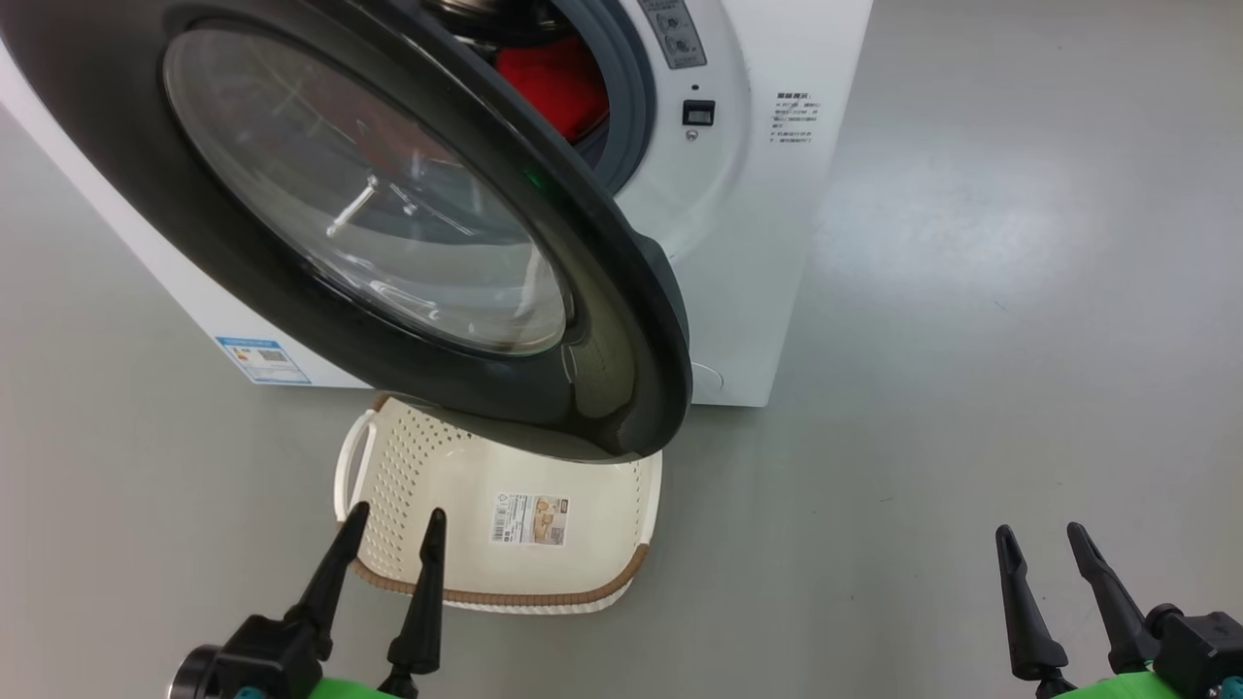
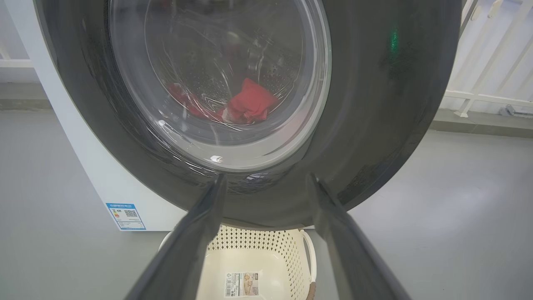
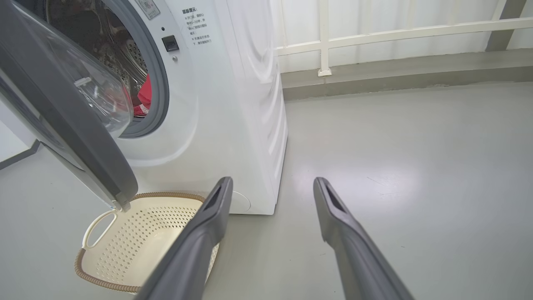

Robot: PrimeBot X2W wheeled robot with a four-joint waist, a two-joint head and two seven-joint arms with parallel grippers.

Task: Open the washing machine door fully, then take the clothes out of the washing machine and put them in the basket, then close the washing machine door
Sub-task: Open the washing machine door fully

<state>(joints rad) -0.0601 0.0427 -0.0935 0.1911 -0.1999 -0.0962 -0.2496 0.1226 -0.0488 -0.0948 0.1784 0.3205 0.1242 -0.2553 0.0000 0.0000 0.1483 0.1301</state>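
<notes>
Left end effector (image 1: 396, 515) and right end effector (image 1: 1039, 532) stand open, empty.
Round glossy-black-rimmed glass door (image 1: 602, 320) hangs ajar at 12 o'clock from the left one; cream perforated plastic basket (image 1: 408, 466) sits just beyond it; bright red fabric clothes (image 1: 554, 83) lie at 1 o'clock inside the white washing machine (image 1: 777, 243).

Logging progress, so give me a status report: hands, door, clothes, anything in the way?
Both open and empty: left hand, right hand. The door partly open. The clothes inside washer, none in basket. Overhanging door covers part of basket.
</notes>
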